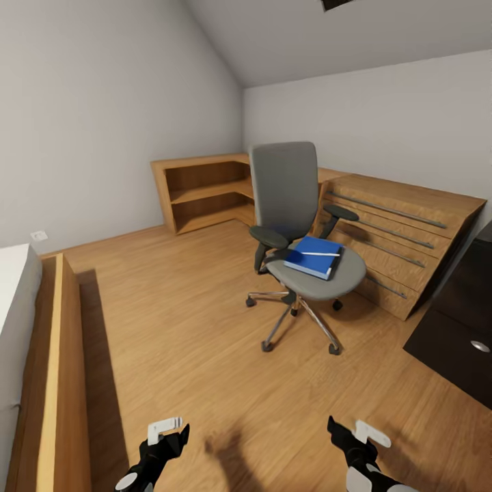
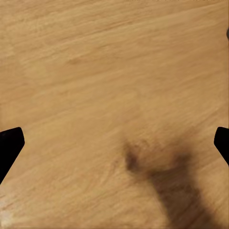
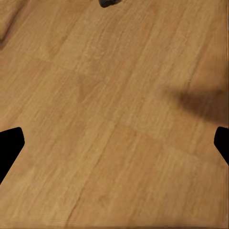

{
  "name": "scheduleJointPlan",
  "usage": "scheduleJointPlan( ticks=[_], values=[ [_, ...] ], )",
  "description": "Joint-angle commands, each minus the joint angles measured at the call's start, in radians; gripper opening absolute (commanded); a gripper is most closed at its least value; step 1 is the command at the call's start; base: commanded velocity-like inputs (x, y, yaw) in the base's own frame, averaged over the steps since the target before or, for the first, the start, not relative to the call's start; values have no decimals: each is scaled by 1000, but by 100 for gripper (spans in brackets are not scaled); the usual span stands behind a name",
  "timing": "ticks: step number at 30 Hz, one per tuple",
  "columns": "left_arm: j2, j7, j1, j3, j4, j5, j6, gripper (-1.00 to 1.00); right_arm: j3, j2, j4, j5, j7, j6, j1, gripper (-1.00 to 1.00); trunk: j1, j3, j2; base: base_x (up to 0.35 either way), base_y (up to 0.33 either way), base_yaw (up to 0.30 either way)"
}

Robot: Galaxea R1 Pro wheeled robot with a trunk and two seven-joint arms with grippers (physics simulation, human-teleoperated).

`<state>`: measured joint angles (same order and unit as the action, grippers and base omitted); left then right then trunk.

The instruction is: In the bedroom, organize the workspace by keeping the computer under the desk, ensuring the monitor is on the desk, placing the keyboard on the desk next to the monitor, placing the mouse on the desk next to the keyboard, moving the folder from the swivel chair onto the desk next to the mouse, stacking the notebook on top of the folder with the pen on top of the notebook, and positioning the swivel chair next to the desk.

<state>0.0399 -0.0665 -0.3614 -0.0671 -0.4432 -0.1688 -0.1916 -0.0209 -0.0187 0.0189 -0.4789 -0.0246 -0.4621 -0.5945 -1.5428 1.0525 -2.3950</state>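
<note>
The room was an attic bedroom with pale grey walls [image 1: 102, 102] and a sloped ceiling [image 1: 355, 34], and a warm wooden plank floor [image 1: 191, 328] ran across the whole head view. A low wooden corner shelf unit [image 1: 201, 191] stood against the far walls, and beside it a light wooden drawer chest [image 1: 403, 232] with long grey handles leaned out along the right wall. At the right edge a black cabinet [image 1: 458, 321] with a round silver knob on its drawer front came into view. Along the left edge ran a wooden bed frame [image 1: 58, 383] with a white mattress [image 1: 14, 328] on it. The swivel chair [image 1: 287, 191] stood in the middle of the floor, just in front of the chest, grey-upholstered with black armrests and a chrome five-star base on wheels. On its seat lay the folder [image 1: 311, 258], bright blue and flat, with the pen [image 1: 320, 254], a thin white stick, lying across its top; a darker layer seemed to sit between them, but it was too small to tell. The left gripper [image 1: 174, 432] and the right gripper [image 1: 339, 429] hung low above the bare floor, well apart from the chair. In each wrist view the black fingertips [image 2: 9, 143] [image 3: 9, 143] sat at opposite edges over plain planks, spread wide and holding nothing.
</note>
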Motion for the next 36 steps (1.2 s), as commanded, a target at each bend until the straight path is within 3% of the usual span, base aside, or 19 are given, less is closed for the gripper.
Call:
scheduleJointPlan(
  ticks=[1, 11, 28, 36],
  values=[
    [0, -7, 0, -6, 11, -6, -15, 100, -2, 0, 2, 4, -3, -4, 1, 100, 4, -3, 7, 0, 0, -158],
    [-7, -4, 0, -6, 79, -6, -75, 100, -2, 0, 3, 6, -3, -22, 23, 100, 42, -38, 77, 0, 0, -220],
    [-13, -5, -1, -6, 212, -8, -90, 100, -1, 4, 3, 9, -2, -61, 38, 100, 108, -104, 196, 0, 0, -232],
    [-14, -6, 0, -6, 303, -8, -166, 100, -1, 4, 3, 12, -1, -106, 42, 100, 138, -139, 252, 0, 0, -180]
  ],
)
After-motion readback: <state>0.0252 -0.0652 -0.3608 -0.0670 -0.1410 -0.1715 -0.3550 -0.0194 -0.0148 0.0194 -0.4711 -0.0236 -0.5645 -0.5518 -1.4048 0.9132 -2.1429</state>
